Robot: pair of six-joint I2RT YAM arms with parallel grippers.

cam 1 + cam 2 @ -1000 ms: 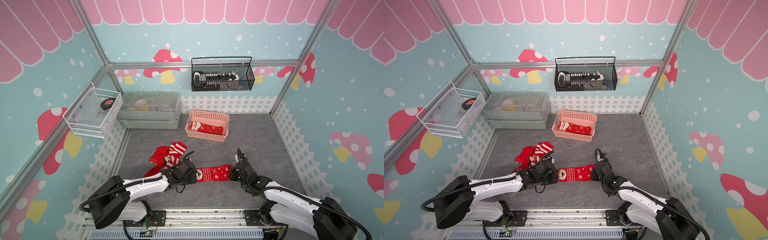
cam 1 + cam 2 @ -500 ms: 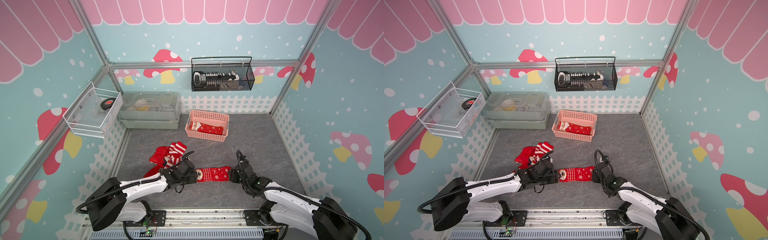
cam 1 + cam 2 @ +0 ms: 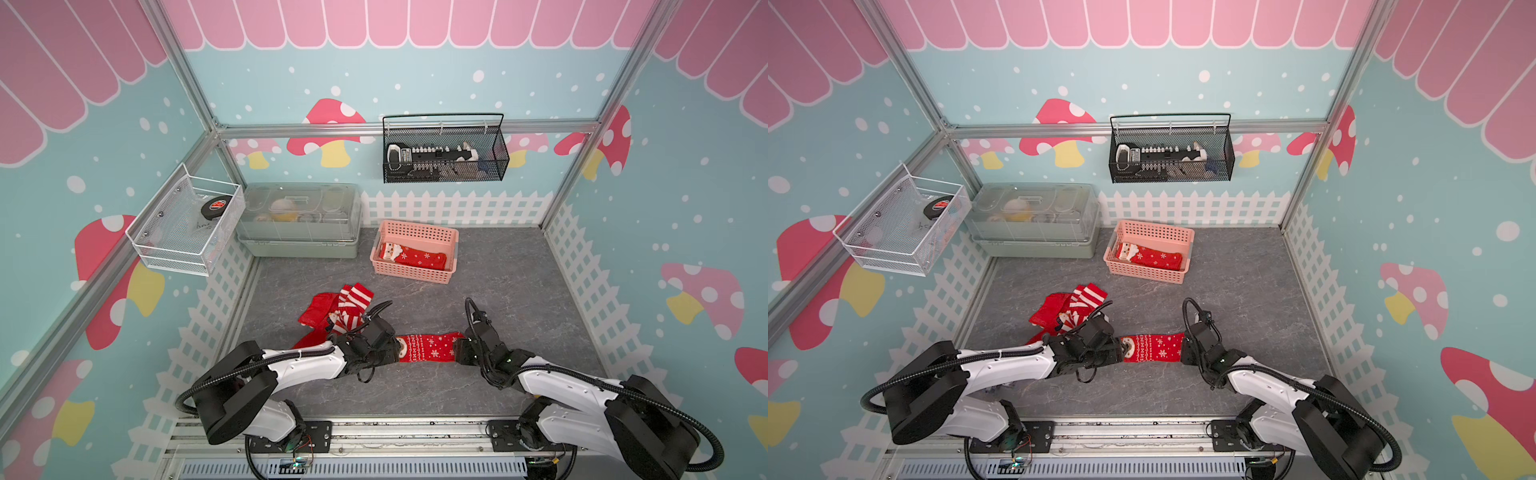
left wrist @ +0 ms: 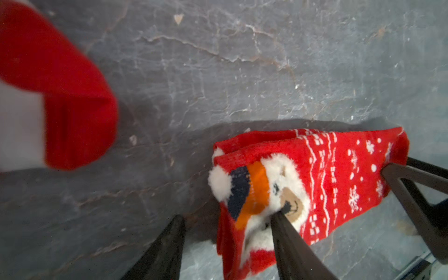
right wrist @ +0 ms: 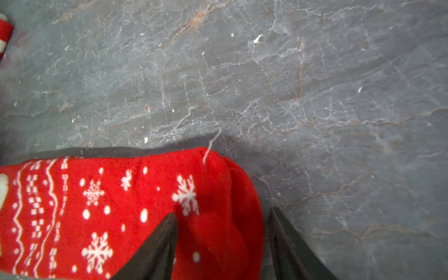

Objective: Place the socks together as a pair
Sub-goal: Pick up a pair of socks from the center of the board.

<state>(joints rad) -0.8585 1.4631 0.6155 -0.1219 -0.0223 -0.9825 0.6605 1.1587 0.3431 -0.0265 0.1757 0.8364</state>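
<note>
Straddling the two ends of the snowflake sock [image 3: 428, 347], your left gripper [image 4: 228, 215] and right gripper [image 5: 223, 213] are standing parted, clasping nothing; it is lying stretched flat on the front of the table [image 3: 519, 291], its mate already beneath it.

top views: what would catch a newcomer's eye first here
A red snowflake sock lies flat on the grey table near the front, with the open left gripper at its bear-face end and the open right gripper straddling its toe. Behind it, a different, Santa-faced sock lies in the pink basket, and striped socks are heaped beside the left arm.
</note>
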